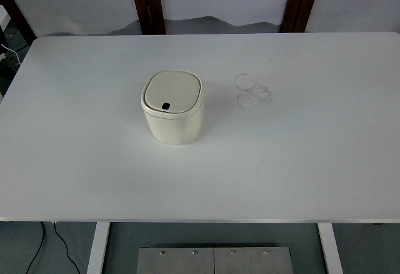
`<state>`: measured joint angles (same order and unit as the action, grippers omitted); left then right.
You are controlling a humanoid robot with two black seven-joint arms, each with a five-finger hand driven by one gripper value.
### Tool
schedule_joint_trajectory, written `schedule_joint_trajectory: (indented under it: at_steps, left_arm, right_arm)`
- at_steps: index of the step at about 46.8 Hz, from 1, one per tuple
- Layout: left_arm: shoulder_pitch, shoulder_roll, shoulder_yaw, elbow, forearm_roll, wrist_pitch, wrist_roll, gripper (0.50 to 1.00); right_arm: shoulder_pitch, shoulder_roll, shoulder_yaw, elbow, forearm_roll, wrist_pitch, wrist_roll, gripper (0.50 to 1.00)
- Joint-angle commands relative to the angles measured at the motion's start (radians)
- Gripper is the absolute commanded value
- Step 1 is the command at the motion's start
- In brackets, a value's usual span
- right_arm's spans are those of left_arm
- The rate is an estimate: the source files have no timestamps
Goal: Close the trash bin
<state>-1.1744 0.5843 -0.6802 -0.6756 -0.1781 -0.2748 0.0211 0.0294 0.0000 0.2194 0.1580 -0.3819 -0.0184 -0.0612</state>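
A small cream trash bin (173,107) with rounded corners stands upright a little left of the middle of the white table (312,149). Its lid (172,92) lies flat and shut on the rim, with a small black button near the lid's front edge. A bit of my left arm shows at the top left corner of the head view.
Faint ring-shaped marks (251,91) stain the tabletop to the right of the bin. Two dark wooden posts (147,2) stand behind the far edge. A cable (53,239) hangs below the near left edge, beside a table leg (98,248).
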Motion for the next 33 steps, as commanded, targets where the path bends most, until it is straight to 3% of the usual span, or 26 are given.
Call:
schedule_joint_trajectory:
  at_steps: [1, 11, 33]
  left_arm:
    - [0.047, -0.001, -0.032, 0.002, 0.000, 0.000, -0.003, 1.000]
    - [0.125, -0.001, -0.041, 0.002, 0.002, -0.001, -0.104, 1.000]
    - [0.151, -0.003, -0.041, 0.001, 0.002, 0.002, -0.109, 1.000]
  right_arm:
    - [0.000, 0.000, 0.000, 0.000, 0.000, 0.000, 0.000, 0.995]
    - [0.000, 0.000, 0.000, 0.000, 0.000, 0.000, 0.000, 0.995]
    - [0.000, 0.000, 0.000, 0.002, 0.000, 0.000, 0.001, 0.995]
